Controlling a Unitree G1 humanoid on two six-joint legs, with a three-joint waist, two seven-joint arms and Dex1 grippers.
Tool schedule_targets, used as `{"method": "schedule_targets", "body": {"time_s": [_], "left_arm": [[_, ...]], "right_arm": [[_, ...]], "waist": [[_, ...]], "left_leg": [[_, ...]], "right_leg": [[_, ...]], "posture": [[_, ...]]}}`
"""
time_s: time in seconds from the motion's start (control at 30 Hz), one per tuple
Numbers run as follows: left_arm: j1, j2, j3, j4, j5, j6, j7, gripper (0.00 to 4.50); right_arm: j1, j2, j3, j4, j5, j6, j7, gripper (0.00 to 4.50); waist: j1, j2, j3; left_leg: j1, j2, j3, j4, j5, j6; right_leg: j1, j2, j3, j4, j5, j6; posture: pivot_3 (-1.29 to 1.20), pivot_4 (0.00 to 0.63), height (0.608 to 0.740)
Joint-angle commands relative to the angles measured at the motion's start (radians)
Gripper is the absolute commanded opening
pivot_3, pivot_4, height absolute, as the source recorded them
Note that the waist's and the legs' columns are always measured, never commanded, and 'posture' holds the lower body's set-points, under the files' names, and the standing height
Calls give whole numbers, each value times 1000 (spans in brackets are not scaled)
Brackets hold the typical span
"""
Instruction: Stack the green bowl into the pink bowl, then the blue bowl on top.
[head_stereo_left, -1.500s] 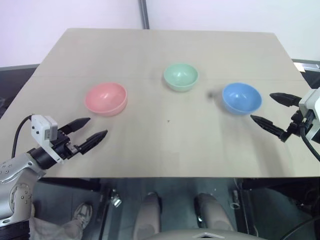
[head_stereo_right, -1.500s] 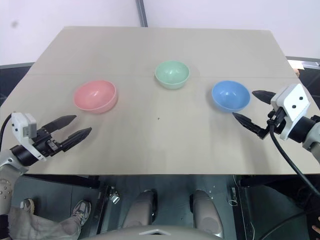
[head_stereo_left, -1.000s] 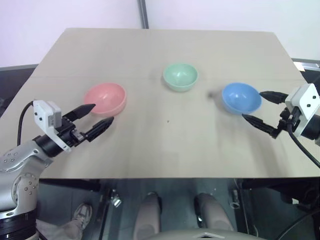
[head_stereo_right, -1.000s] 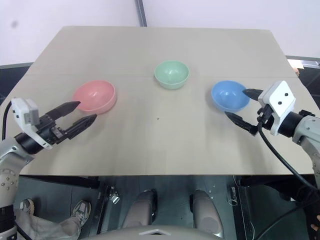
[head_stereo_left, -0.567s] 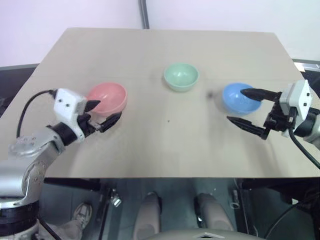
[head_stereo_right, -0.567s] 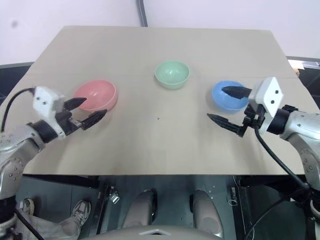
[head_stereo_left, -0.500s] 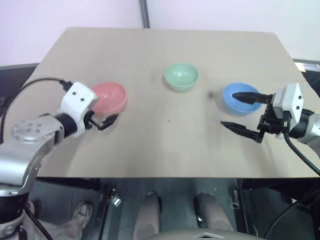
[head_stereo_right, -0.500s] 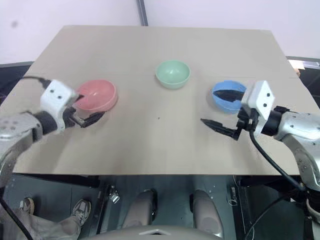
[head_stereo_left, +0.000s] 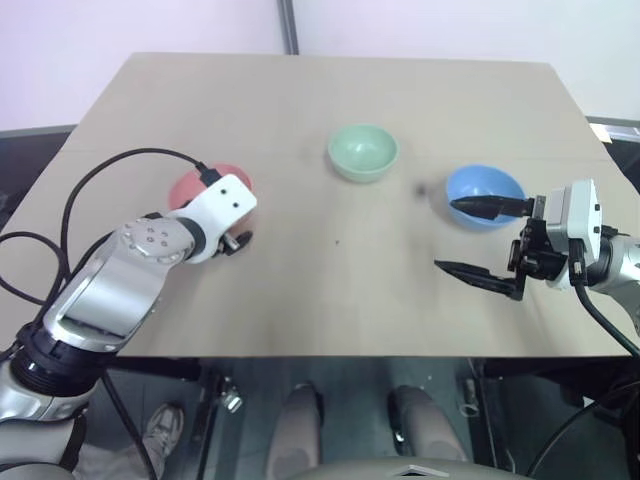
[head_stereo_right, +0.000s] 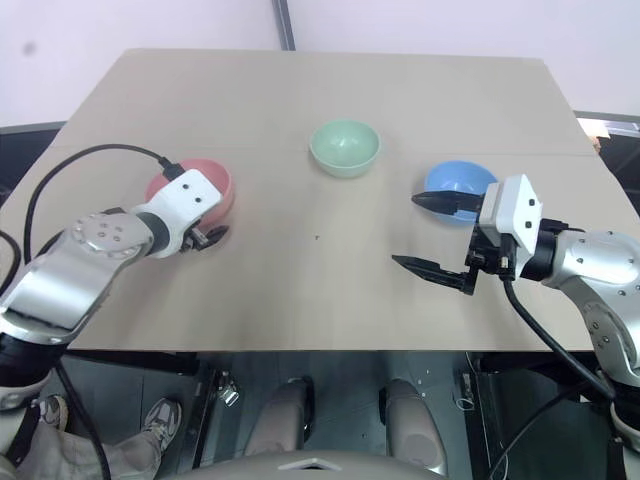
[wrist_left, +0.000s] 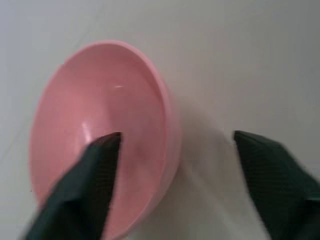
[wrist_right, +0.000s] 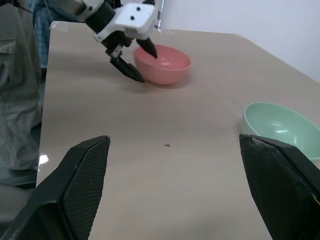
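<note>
The pink bowl (wrist_left: 100, 115) stands upright at the table's left. My left gripper (wrist_left: 175, 136) is open and straddles its near right rim, one finger (wrist_left: 95, 175) inside the bowl and the other on the table side. The right wrist view shows the same hold around the pink bowl (wrist_right: 167, 62). The green bowl (head_stereo_left: 362, 152) sits alone at the middle back. At the right is the blue bowl (head_stereo_left: 482, 184). My right gripper (head_stereo_left: 475, 240) is open and level just in front of it, its upper finger over the near rim, nothing between the fingers.
The bowls rest on a light wooden table (head_stereo_left: 330, 300). Its front edge runs close under both arms. A black cable (head_stereo_left: 110, 175) loops over the table behind my left wrist. A person's clothing (wrist_right: 15, 75) shows beyond the table's left side.
My left gripper has moved forward and rolled, going from beside the pink bowl to straddling its rim. My right gripper has swung left, in front of the blue bowl.
</note>
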Motion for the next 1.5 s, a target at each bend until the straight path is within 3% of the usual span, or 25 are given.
{"method": "schedule_targets", "body": {"time_s": [0.03, 0.1, 0.17, 0.3, 0.43, 0.6, 0.73, 0.77, 0.8, 0.9, 0.93, 1.03, 1.3, 1.4, 1.5], "left_arm": [[-35, -10, -20, 53, 66, -14, 5, 1736], [-44, -25, -28, 79, 81, -28, -4, 1047], [-47, -45, -26, 107, 88, -55, -18, 25], [-41, -81, 22, 88, 40, -130, -93, 25], [-50, -81, 56, -8, -92, -238, -303, 25], [-93, -65, -18, -38, -127, -417, -542, 25], [-146, -102, -79, 28, -82, -489, -609, 25], [-161, -116, -96, 50, -57, -512, -609, 716], [-175, -128, -112, 70, -45, -522, -620, 960], [-205, -170, -148, 106, -8, -554, -633, 2456], [-217, -186, -151, 116, 3, -552, -626, 2712], [-238, -211, -117, 137, 11, -548, -614, 4293], [-133, -148, 192, 126, -162, -525, -628, 4415], [-94, -134, 285, 107, -261, -386, -616, 4415], [-59, -193, 363, 84, -242, -377, -460, 4415]], "right_arm": [[19, -2, -38, -47, 5, -22, -15, 4500], [29, -4, -44, -51, 3, -24, -25, 4500], [45, -2, -53, -52, -19, -40, -41, 4500], [75, -5, -69, -62, -31, -46, -62, 4500], [87, -4, -87, -81, -28, -38, -89, 4500], [119, -12, -119, -106, -30, -29, -117, 4500], [168, -17, -149, -143, -35, -20, -141, 4500], [179, -17, -155, -151, -35, -19, -145, 4500], [189, -17, -161, -159, -35, -17, -151, 4500], [210, -17, -177, -179, -34, -14, -169, 4500], [216, -18, -184, -186, -34, -13, -175, 4500], [224, -20, -190, -196, -43, -9, -189, 4500], [127, -33, -31, -147, -201, 22, -274, 4500], [43, -31, 58, -84, -259, 6, -263, 4500], [-80, 3, 163, 29, -326, -27, -252, 4500]], "waist": [[0, 0, 0], [1, 0, 0], [1, 0, 0], [6, 0, 0], [5, 0, 0], [5, 0, 0], [4, 0, 0], [4, 0, 0], [4, 0, 0], [3, 0, 0], [3, 0, 0], [3, 0, 0], [-3, 1, 0], [1, 0, 0], [1, 0, 0]], "left_leg": [[0, 0, 0, 0, 0, 0], [0, 0, 0, 0, 0, 0], [0, 0, 0, 0, 0, 0], [0, 0, 0, 1, 0, 0], [0, 0, 0, 1, 0, 0], [0, 0, 0, 1, 0, 0], [0, 0, 0, 1, 0, 0], [0, 0, 0, 1, 0, 0], [0, 0, 0, 1, 0, 0], [0, 0, 0, 2, 0, 0], [0, 0, 0, 2, 0, 0], [0, 0, 0, 2, 0, 0], [1, 0, 0, 2, 0, 0], [1, 0, 0, 2, 0, 0], [1, 0, 0, 4, 0, 0]], "right_leg": [[0, 0, 0, 0, 0, 0], [0, 0, 0, 0, 0, 0], [0, 0, 0, 0, 0, 0], [0, 0, 0, 0, 0, 0], [0, 0, 0, 1, 0, 0], [0, 0, 0, 1, 0, 0], [1, 0, 0, 1, 0, 0], [1, 0, 0, 1, 0, 0], [1, 0, 0, 1, 0, 0], [1, 0, 0, 1, 0, 0], [1, 0, 0, 1, 0, 0], [1, 0, 0, 1, 0, 0], [0, 0, 1, 3, 0, 0], [0, 0, 0, 3, 0, 0], [0, 0, 0, 5, -2, 3]], "posture": [[0, 150, 740], [0, 150, 740], [0, 150, 740], [0, 150, 740], [0, 150, 740], [0, 150, 740], [0, 150, 740], [0, 150, 740], [0, 150, 740], [0, 150, 740], [0, 150, 740], [0, 150, 740], [0, 150, 740], [0, 150, 740], [0, 150, 740]]}}
